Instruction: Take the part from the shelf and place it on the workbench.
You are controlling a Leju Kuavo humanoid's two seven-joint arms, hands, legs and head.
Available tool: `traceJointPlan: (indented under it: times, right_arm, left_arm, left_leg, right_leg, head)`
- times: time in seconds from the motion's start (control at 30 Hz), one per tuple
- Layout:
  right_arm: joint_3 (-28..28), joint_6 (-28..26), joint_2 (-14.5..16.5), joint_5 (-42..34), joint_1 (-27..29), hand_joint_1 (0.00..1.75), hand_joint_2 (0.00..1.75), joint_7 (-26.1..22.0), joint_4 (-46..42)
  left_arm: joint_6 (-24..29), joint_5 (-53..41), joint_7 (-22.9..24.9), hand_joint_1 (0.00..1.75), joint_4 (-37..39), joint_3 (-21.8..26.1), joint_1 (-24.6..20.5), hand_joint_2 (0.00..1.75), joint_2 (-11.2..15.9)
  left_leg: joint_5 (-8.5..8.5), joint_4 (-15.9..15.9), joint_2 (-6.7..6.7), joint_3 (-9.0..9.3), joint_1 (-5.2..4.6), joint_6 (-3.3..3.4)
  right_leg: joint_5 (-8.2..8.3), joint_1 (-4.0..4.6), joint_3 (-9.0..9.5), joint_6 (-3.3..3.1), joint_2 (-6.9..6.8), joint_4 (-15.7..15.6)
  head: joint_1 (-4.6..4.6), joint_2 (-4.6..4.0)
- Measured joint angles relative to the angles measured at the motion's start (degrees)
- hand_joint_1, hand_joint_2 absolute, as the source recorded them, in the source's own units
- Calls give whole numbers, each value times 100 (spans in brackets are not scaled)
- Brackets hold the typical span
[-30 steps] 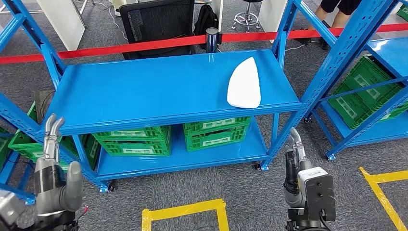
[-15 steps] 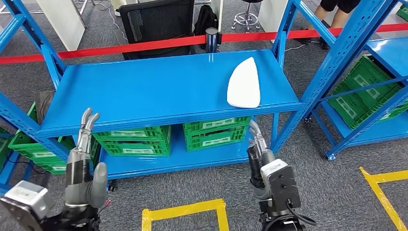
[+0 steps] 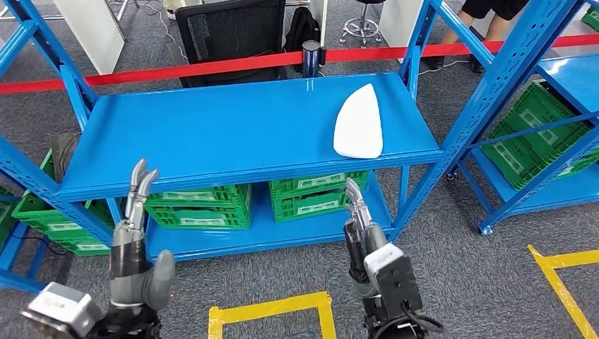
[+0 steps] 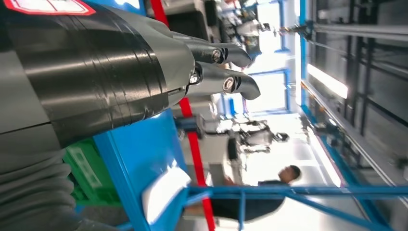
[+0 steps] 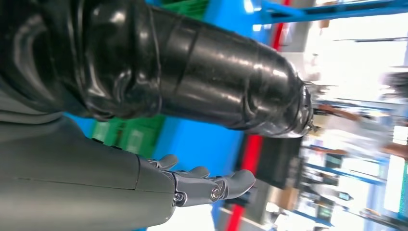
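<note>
Part [image 3: 358, 124] near shelf [image 3: 212, 134] front edge; both hands [image 3: 134, 244] [image 3: 362, 226] below, empty-fingered

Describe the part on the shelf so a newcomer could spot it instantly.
Find the blue shelf in the middle of the head view; the part lies at the right end of its top deck. It is a smooth white teardrop-shaped piece, unlike the green crates one deck below.

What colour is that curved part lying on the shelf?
White. The part lies on the blue shelf, clearest in the head view.
</note>
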Motion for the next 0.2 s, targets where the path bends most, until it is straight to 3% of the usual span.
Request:
traceJointPlan:
  times: [0.1, 0.2]
  right_arm:
    - [180, -282, 24, 199, -3, 0, 0, -375, 71]
    - [303, -387, 28, 418, -29, 0, 0, -377, 101]
  left_arm:
    - [7, 105, -235, 0, 120, -166, -23, 0, -26]
    - [30, 114, -274, 0, 200, -284, -76, 0, -51]
  left_leg:
    - [0, 0, 0, 0, 0, 0]
    - [0, 0, 0, 0, -1, 0]
  right_leg:
    - [0, -1, 0, 0, 0, 0]
    - [0, -1, 0, 0, 0, 0]
  head:
    - [-1, 0]
    - [-2, 0]
